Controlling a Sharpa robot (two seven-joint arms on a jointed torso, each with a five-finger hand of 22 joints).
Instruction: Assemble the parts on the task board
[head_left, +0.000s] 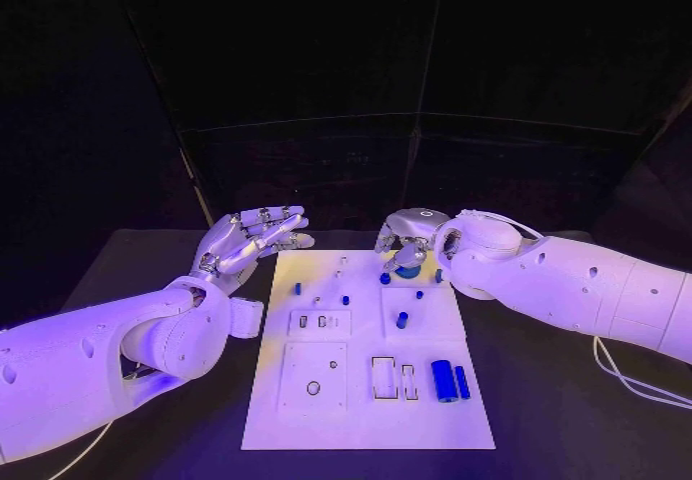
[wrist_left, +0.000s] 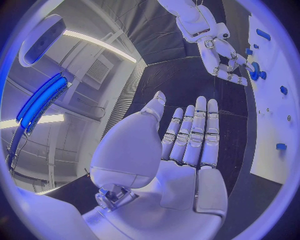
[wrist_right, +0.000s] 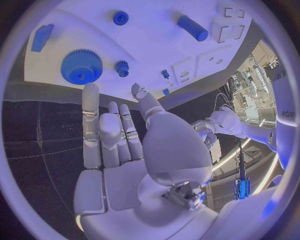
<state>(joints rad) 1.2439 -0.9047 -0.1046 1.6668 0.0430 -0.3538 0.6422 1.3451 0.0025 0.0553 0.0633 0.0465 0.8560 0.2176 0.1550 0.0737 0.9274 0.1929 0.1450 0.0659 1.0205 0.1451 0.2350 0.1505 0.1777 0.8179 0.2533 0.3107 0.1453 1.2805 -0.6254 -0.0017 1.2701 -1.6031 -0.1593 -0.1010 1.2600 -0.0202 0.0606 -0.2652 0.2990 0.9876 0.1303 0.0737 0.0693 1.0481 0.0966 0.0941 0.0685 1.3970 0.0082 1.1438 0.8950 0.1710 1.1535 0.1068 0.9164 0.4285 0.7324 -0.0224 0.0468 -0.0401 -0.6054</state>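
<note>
White task board (head_left: 361, 400) lies mid-frame with blue parts (head_left: 450, 381) scattered on it. Left hand (head_left: 254, 237), at its upper-left corner, spreads empty fingers; right hand (head_left: 405, 243), upper centre, hovers open above a large gear (wrist_right: 81, 66).

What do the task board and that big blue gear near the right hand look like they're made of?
The task board looks like matte white plastic or painted sheet: flat and even, with crisp cut-out slots and no shine. The big blue gear looks like moulded or printed plastic: solid uniform colour, dull surface, fine regular teeth. Neither is certain from looks alone.
</note>
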